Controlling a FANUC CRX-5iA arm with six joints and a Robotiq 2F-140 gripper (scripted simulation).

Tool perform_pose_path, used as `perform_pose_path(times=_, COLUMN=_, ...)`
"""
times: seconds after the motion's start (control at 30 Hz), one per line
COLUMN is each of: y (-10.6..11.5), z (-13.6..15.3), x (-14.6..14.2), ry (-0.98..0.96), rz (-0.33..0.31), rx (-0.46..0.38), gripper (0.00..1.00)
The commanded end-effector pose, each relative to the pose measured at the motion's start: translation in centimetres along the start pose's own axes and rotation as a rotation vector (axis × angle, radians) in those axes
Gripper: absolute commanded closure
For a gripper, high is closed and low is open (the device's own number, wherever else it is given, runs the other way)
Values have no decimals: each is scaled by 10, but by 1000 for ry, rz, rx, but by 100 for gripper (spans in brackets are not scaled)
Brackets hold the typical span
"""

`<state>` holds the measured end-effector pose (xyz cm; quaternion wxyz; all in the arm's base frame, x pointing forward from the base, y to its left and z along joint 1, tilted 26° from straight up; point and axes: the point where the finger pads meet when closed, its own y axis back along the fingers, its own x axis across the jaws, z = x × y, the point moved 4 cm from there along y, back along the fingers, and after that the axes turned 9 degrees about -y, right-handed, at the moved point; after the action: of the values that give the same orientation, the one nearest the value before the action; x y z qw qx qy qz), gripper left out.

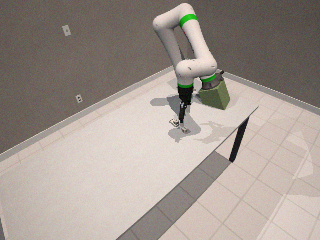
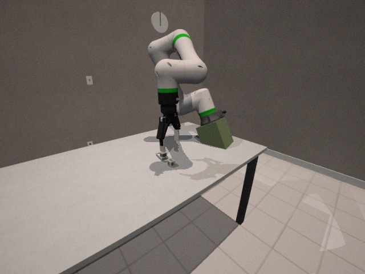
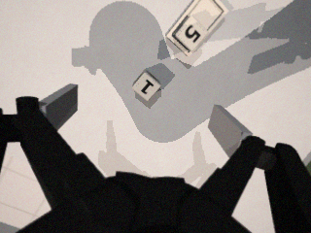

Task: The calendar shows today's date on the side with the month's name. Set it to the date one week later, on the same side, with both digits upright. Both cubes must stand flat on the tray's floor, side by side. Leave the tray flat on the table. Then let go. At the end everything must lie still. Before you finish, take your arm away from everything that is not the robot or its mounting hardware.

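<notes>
Two pads to the gripper [image 1: 185,116] [image 2: 169,144] [image 3: 144,109], spread fully open, with nothing held between them. In the wrist view, apart from both cubes and from the tray. Pointed downward over the bench [image 1: 77,167] [image 2: 102,191], between its two long edges and nearer the short edge at the arm's end. Close by, outside the tray, on the side toward the long edge with the visible leg [image 1: 240,139] [image 2: 247,188]: the loose cube [image 1: 185,130] [image 2: 171,162] [image 3: 146,86], with a 1 on its upper face. Just beside it, farther from that long edge: the calendar tray [image 1: 171,121] [image 2: 158,155] [image 3: 214,11], lying flat, with the second cube [image 1: 176,122] [image 2: 162,154] [image 3: 190,34] in its nearer end, 5 uppermost. Too small to read: any month name. Farther out, toward the short edge and its corners: the green pedestal [image 1: 214,99] [image 2: 218,135], with the white arm [image 1: 200,38] [image 2: 188,71] rising from it and bent over toward the tray. Beyond the far long edge, high on the wall: a round clock [image 2: 159,21].
</notes>
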<state>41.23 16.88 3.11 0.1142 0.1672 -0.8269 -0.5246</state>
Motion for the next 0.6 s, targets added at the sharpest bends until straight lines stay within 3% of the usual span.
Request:
perform_pose_path(times=0.0, y=-1, z=0, x=0, ry=-157, rz=-8, rx=9, gripper=0)
perform_pose_path(times=0.3, y=-2, z=0, x=0, ry=-435, rz=-9, rx=8, gripper=0)
perform_pose_path(times=0.57, y=-3, z=0, x=0, ry=-544, rz=-9, rx=7, gripper=0)
